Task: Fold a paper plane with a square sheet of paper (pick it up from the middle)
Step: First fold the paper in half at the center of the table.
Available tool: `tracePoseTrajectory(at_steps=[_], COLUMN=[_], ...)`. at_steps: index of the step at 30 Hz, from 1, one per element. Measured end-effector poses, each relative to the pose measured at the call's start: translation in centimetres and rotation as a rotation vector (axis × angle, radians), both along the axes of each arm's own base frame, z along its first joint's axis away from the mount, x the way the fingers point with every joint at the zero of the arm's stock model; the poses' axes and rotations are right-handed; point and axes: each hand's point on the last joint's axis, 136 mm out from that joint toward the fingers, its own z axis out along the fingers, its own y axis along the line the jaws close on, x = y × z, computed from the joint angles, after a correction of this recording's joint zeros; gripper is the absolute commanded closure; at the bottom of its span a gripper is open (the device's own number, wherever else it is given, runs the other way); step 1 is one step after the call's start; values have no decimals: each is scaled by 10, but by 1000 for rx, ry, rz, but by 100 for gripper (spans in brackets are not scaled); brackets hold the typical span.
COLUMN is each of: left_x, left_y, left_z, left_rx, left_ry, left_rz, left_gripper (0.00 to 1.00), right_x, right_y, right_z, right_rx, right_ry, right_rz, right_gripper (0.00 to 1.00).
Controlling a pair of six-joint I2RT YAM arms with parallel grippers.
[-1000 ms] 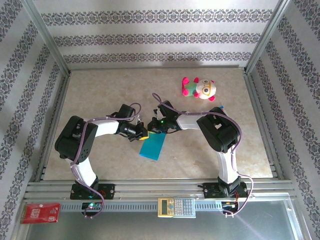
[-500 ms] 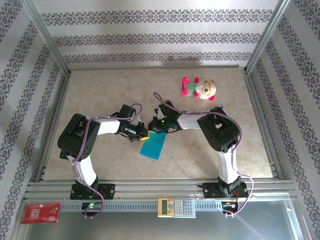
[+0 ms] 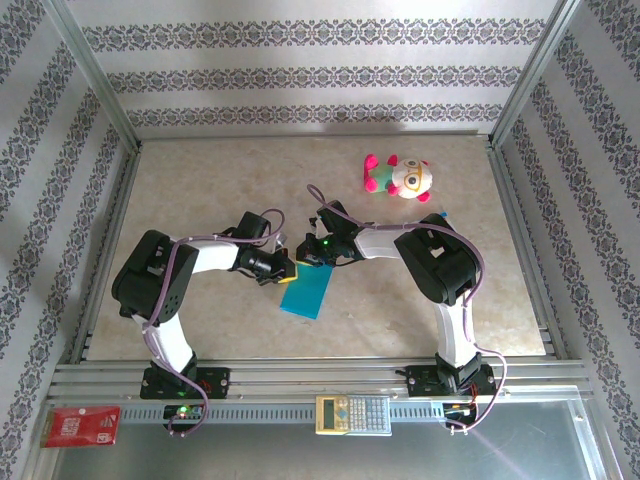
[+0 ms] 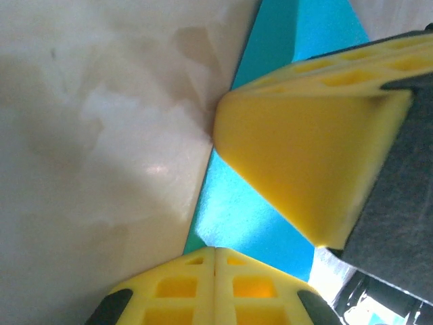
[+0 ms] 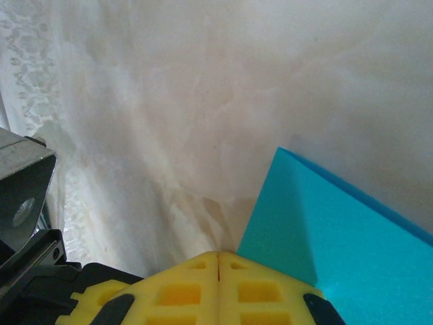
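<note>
Teal paper, folded to a narrow oblong, lies flat mid-table. Left gripper and right gripper are both clenched tight, tips at its far end; can't tell if they pinch it. Red packet and calculator sit on the front rail, print too small to read.

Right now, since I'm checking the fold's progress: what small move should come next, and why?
Probably slide the shut left gripper along the teal paper to flatten its fold: both it and the shut right gripper sit at the folded paper's far end.
</note>
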Motion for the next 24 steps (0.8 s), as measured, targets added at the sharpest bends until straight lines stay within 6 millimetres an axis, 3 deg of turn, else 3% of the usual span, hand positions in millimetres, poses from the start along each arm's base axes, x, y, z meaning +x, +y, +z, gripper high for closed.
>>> tracePoseTrajectory(at_steps=[24], left_x=[-50], left_y=[9], left_z=[-1], left_rx=[20], left_ry=[34], left_rz=[-43], left_gripper=[100], right_x=[1], right_y=[-1], right_z=[-1], right_rx=[-12], right_ry=[-1], right_rz=[-7], right_gripper=[100])
